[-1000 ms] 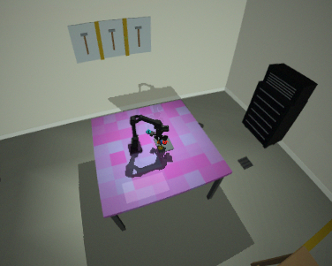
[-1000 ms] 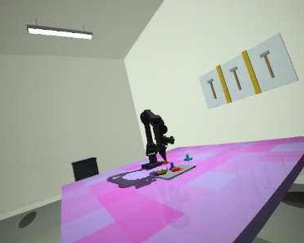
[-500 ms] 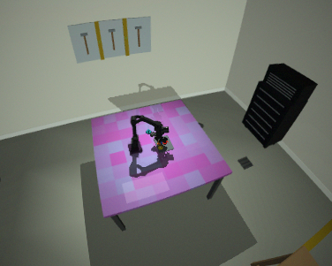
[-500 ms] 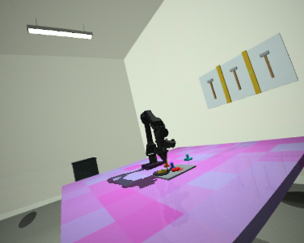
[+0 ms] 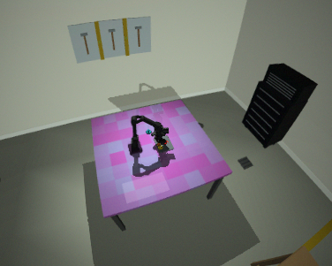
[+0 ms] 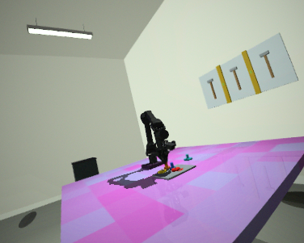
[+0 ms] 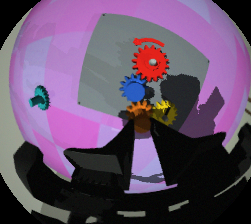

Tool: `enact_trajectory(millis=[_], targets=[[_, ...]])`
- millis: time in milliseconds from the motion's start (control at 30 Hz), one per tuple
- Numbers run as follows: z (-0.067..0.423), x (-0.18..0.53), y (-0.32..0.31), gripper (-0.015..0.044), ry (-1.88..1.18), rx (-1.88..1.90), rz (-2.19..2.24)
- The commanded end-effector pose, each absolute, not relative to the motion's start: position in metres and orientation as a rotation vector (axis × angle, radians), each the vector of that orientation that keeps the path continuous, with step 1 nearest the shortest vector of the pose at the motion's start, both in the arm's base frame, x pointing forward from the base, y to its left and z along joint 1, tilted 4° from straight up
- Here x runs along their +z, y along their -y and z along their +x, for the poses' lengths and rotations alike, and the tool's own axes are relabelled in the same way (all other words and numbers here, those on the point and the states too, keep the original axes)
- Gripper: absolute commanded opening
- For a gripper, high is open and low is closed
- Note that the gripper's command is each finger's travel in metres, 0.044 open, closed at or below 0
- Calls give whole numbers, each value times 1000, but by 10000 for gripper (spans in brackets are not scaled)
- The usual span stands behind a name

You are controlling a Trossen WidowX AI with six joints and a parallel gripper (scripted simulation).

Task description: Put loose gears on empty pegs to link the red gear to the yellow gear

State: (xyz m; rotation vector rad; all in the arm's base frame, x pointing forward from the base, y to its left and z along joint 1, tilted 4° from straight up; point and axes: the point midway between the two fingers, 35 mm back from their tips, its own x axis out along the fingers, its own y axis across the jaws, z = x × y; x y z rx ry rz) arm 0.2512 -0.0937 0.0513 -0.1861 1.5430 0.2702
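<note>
In the wrist view, left to right, 1 teal gear (image 7: pixel 42 98) (image 6: pixel 187 157) (image 5: pixel 148 132) lies on the pink table (image 7: pixel 65 125) (image 6: pixel 135 209) (image 5: pixel 116 189), flat with its stem pointing up, off the board and well apart from the gripper (image 7: pixel 141 121) (image 6: pixel 166 165).

Next comes the grey board (image 7: pixel 97 60) (image 6: pixel 187 171) (image 5: pixel 169 146), which bears 1 blue gear (image 7: pixel 134 90) (image 6: pixel 171 165), just beyond the fingertips.

The gripper is closed on 1 orange gear (image 7: pixel 140 112) (image 6: pixel 166 167), held at the board's near edge; whether it touches a peg, I cannot tell.

Right of the blue gear, 1 red gear (image 7: pixel 151 63) (image 6: pixel 176 169) sits on the board, farther from the gripper, under its curved red arrow (image 7: pixel 148 41).

Rightmost, 1 yellow gear (image 7: pixel 166 113) (image 6: pixel 163 171) with a black stripe lies beside the orange gear, partly shadowed.
</note>
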Motion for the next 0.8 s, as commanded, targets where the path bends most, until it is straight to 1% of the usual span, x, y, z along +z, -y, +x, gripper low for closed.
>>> enact_trajectory(millis=[0, 500, 767], targets=[[251, 50, 94, 0, -1539, 305, -223], [251, 47, 94, 0, -1467, 615, -539], [251, 46, 93, 0, -1476, 585, -508]])
